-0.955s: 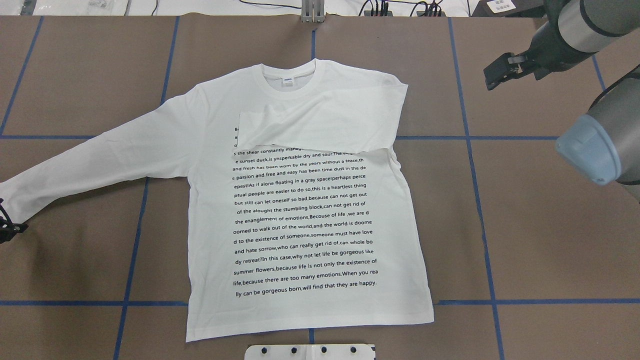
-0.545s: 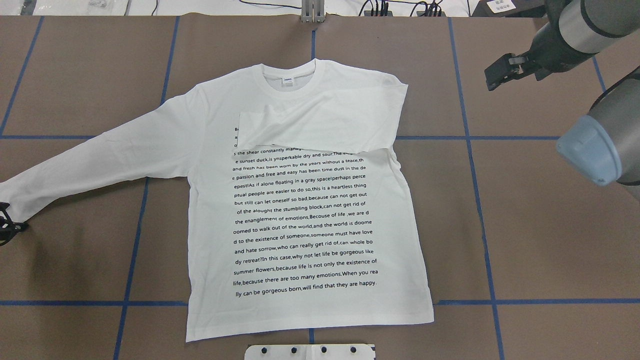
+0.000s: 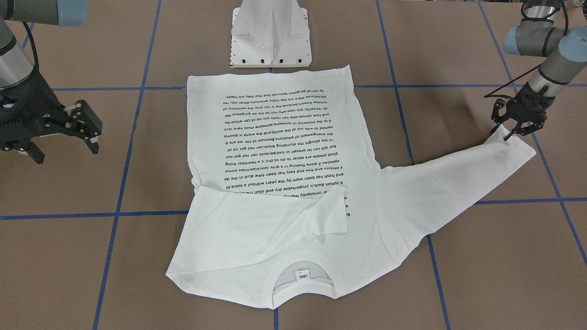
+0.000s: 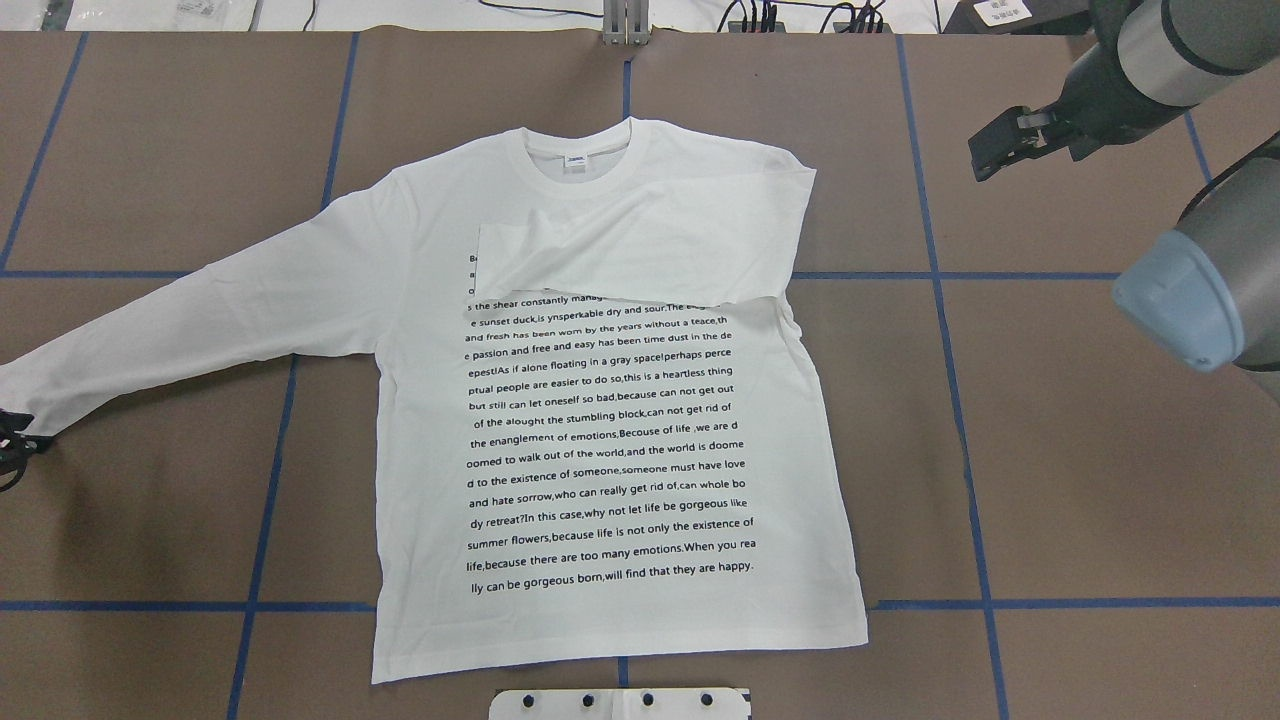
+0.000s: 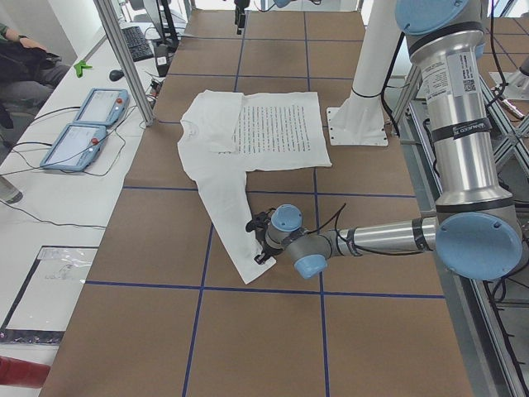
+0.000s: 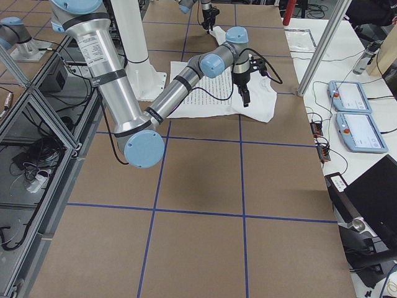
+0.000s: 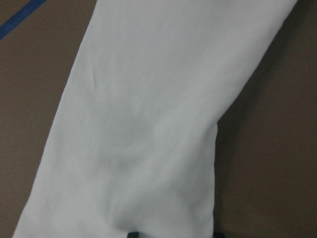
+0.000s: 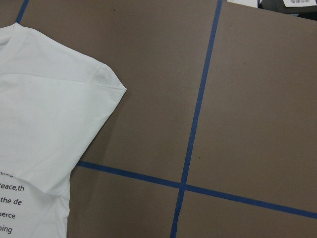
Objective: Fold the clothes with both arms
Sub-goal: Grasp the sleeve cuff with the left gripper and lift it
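The white long-sleeved shirt [image 4: 610, 420] lies flat, print side up, collar [image 4: 578, 160] at the far side. One sleeve is folded across the chest [image 4: 640, 260]. The other sleeve [image 4: 200, 320] stretches out toward my left side. My left gripper [image 3: 512, 135] is open and low over that sleeve's cuff [image 3: 518, 151]; the left wrist view is filled with sleeve cloth [image 7: 143, 124], with two dark tips at the bottom edge. My right gripper [image 3: 66, 153] hangs open above bare table, away from the shirt's shoulder [image 8: 106, 82].
The white pedestal base [image 3: 270, 36] stands just beyond the shirt's hem. Blue tape lines [image 4: 940, 280] grid the brown table. Teach pendants [image 5: 83, 124] lie on a side bench, where a person's arm [image 5: 25, 58] shows.
My left gripper has lowered slightly at the cuff. The right gripper and the shirt have barely moved.
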### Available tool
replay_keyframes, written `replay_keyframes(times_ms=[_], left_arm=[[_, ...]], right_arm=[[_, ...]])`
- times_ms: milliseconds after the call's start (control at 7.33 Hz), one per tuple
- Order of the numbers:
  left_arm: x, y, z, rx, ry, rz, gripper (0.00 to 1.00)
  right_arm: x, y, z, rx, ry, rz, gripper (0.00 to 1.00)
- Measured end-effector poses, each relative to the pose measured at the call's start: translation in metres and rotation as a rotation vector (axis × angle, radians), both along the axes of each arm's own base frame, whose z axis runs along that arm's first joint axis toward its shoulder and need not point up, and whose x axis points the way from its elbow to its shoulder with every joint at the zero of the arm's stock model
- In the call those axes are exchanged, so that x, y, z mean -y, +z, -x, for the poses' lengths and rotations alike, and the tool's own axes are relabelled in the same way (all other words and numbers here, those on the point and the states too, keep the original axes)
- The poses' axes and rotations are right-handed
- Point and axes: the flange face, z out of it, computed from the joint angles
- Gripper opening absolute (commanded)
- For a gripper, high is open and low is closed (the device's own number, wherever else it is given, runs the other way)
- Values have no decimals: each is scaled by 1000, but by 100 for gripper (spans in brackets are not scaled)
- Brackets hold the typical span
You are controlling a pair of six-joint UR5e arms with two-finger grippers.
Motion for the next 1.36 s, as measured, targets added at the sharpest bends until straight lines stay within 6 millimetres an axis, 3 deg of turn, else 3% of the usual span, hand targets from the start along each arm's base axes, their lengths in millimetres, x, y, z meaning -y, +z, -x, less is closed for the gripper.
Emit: replay_keyframes(times_ms=[545,682,1091,1364], left_arm=[[8,-8,1,-5,18,-48,0],[19,-16,8,-18,-9,-64,0],[88,-65,39,-68,-152,-142,0],[141,-115,38,-99,-210,-156,0]], right_arm=[[0,-2,1,3,0,0,100],[0,-3,1,4,1,0,100],[0,-3,1,5,5,3,100],[0,-3,1,6,5,3,100]])
